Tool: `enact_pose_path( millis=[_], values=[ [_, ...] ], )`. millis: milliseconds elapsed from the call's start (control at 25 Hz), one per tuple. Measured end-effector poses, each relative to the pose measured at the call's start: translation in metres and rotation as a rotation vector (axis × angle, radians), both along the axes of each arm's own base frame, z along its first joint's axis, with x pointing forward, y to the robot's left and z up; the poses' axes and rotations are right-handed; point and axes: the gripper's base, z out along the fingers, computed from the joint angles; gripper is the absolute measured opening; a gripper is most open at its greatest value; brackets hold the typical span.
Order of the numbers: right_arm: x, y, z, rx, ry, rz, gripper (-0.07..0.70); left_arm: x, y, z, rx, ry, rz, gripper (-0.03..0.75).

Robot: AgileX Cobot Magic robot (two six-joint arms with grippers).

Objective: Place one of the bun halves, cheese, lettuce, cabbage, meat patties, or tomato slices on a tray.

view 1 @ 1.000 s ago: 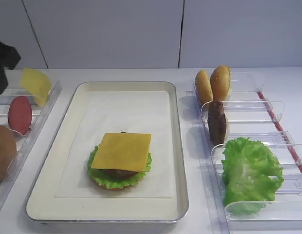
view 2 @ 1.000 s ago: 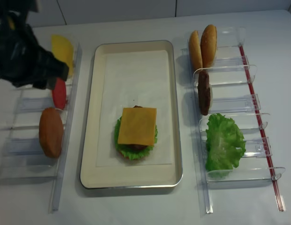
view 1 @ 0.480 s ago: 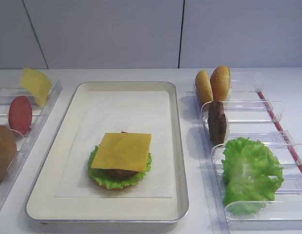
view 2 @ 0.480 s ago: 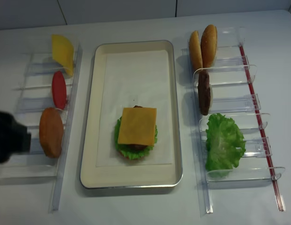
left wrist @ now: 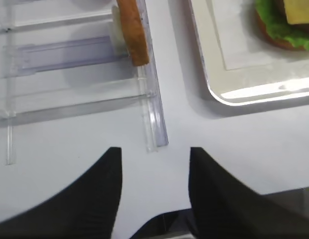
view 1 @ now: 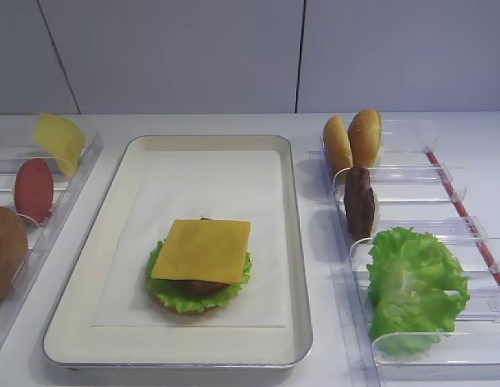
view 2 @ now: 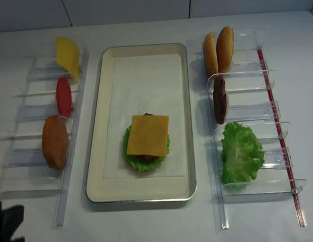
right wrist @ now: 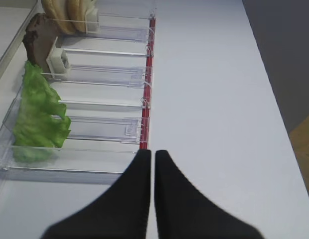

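Since a second ago the left gripper (left wrist: 154, 164) has drawn back from the cheese bin to the table's near-left corner, jaws apart and empty; the right gripper (right wrist: 150, 164) is closed on nothing; cheese (view 1: 202, 250) tops the meat patty on the tray (view 1: 298, 274).
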Motion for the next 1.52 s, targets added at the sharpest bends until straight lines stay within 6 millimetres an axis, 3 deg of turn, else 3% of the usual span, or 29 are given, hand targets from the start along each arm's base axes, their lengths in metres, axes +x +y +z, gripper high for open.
enact_pose_path(
  millis=[200, 640, 1520],
  values=[
    [0.000, 0.000, 0.000, 0.000, 0.000, 0.000, 0.056, -0.023, 0.003, -0.025, -0.043, -0.048, -0.017, 0.279],
    [0.000, 0.000, 0.000, -0.002, 0.000, 0.001, 0.056, -0.050, 0.006, -0.030, -0.119, -0.316, -0.083, 0.277],
    [0.000, 0.000, 0.000, -0.003, 0.000, 0.002, 0.056, -0.050, 0.013, -0.030, -0.049, -0.346, -0.049, 0.276]
  ],
)
